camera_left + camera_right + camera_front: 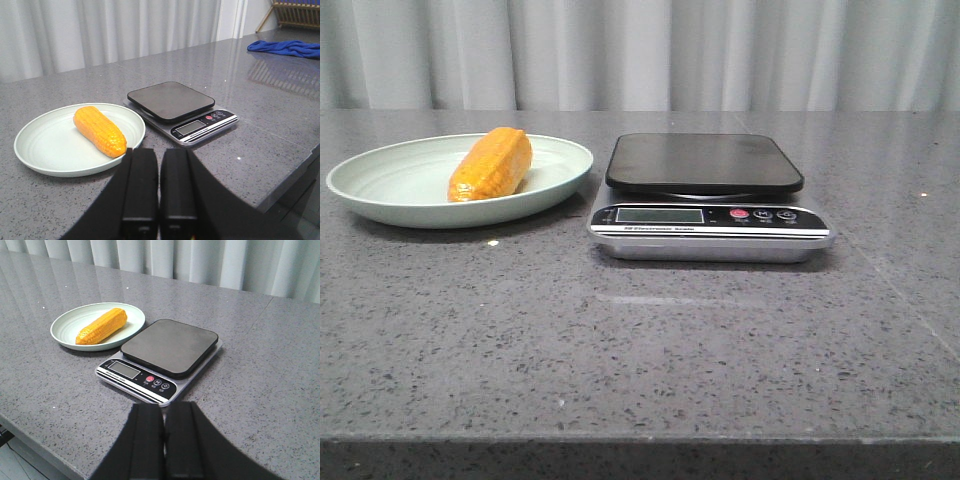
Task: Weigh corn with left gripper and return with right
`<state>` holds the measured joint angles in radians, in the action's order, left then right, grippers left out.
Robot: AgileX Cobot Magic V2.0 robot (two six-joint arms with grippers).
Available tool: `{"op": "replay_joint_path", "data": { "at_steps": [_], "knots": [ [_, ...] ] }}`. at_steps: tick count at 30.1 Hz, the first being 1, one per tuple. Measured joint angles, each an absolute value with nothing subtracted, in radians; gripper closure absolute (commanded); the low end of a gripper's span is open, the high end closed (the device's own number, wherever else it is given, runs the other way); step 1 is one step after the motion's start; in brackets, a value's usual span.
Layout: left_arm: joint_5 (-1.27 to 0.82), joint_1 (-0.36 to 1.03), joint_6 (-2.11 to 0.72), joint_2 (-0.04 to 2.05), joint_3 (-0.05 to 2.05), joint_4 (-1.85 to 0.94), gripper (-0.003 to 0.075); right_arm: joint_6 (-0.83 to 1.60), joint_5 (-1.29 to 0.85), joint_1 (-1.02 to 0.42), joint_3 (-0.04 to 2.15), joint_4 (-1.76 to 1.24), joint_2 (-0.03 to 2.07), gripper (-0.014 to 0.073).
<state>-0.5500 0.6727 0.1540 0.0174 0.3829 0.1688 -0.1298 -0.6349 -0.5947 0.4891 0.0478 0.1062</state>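
The orange-yellow corn (491,164) lies on the pale green plate (380,190) at the left of the table. It also shows in the left wrist view (99,130) and the right wrist view (101,326). The kitchen scale (705,163) with a black platform and blank display stands right of the plate; its platform holds nothing. My left gripper (158,152) is shut and empty, above the table short of the plate's near rim (55,170). My right gripper (164,409) is shut and empty, short of the scale's front corner (165,395). Neither gripper shows in the front view.
A blue cloth (285,48) lies far off on the counter with a wooden rack (295,12) behind it. The table's front edge (640,438) runs close to the camera. Curtains hang behind the table.
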Motion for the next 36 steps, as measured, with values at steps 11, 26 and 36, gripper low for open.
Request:
{"op": "replay_joint_path", "data": {
  "at_steps": [11,26,36],
  "knots": [
    [-0.54,0.553,0.154,0.017,0.299,0.18,0.0594,-0.13,-0.635,-0.595,0.489,0.046,0.106,0.0431],
    [-0.032,-0.018,0.154,0.006,-0.002,0.14,0.0594,-0.13,-0.633,-0.595,0.489,0.046,0.106,0.0431],
    [-0.017,-0.063,0.154,-0.004,-0.003,0.111,0.0594,-0.13,-0.633,-0.595,0.489,0.046,0.106,0.0431]
  ]
}}
